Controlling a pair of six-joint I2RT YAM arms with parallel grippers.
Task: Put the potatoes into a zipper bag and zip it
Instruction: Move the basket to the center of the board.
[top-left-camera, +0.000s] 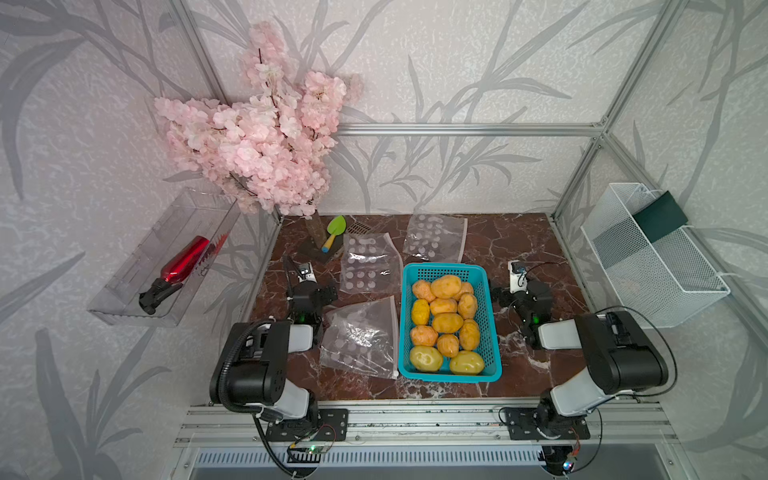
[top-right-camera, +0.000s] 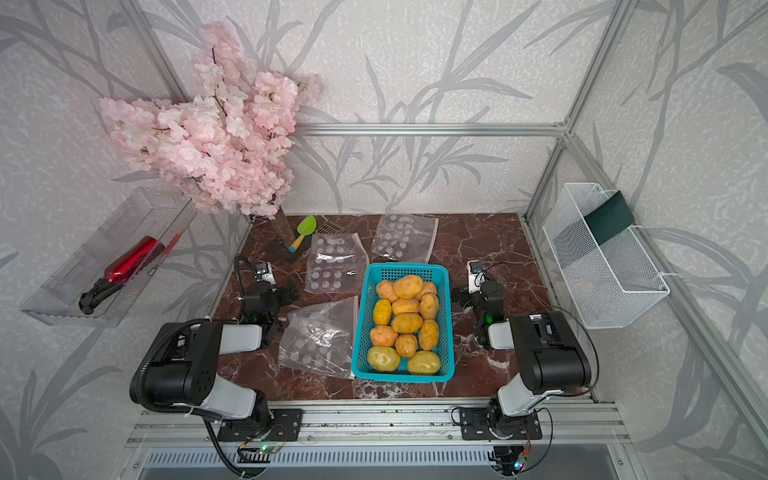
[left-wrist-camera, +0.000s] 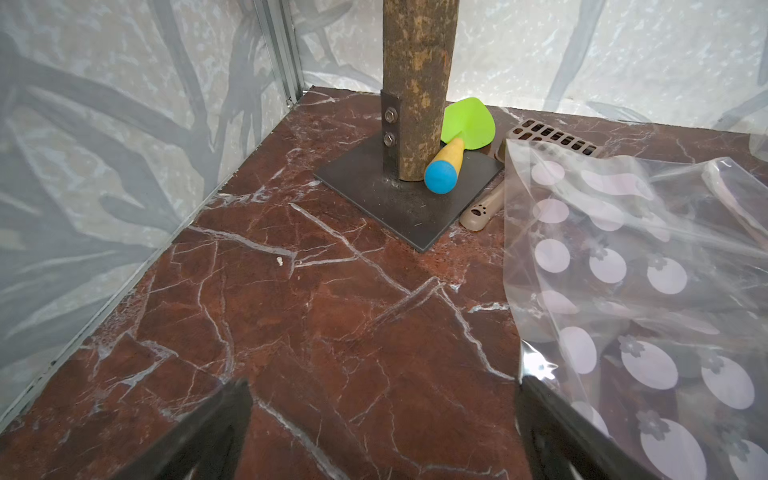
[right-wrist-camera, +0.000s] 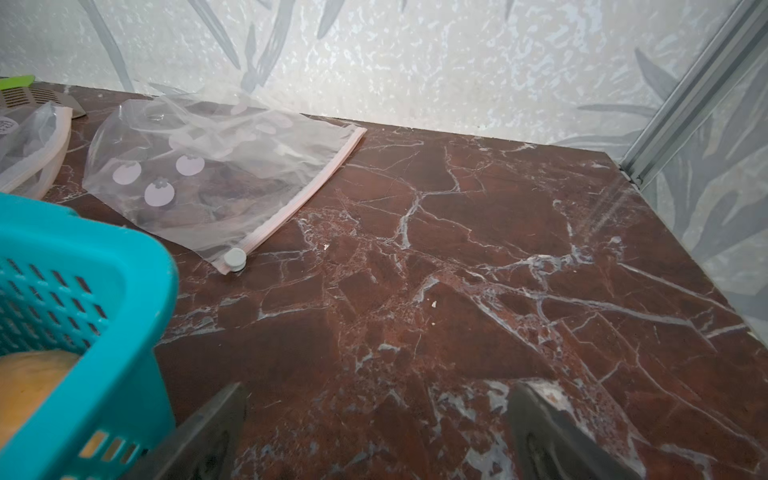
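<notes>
The left gripper (left-wrist-camera: 384, 386) and right gripper (right-wrist-camera: 378, 390) are both hanging spread and empty. The likely first move is pinching a single lip of the zipper bag (top-left-camera: 361, 336), which is lying beside the basket (top-left-camera: 444, 269) near the front edge of the bench (top-left-camera: 519, 378). The potatoes (top-left-camera: 446, 322) are all sitting heaped in that basket, while the bag is lying flat and empty.

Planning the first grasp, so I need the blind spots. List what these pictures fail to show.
- Potatoes: lower ones, both top views, covered by upper ones and the teal basket wall.
- Nearest zipper bag: zipper open or shut, top views, too small.
- Tan scoop: left wrist view, partly under another bag.
</notes>
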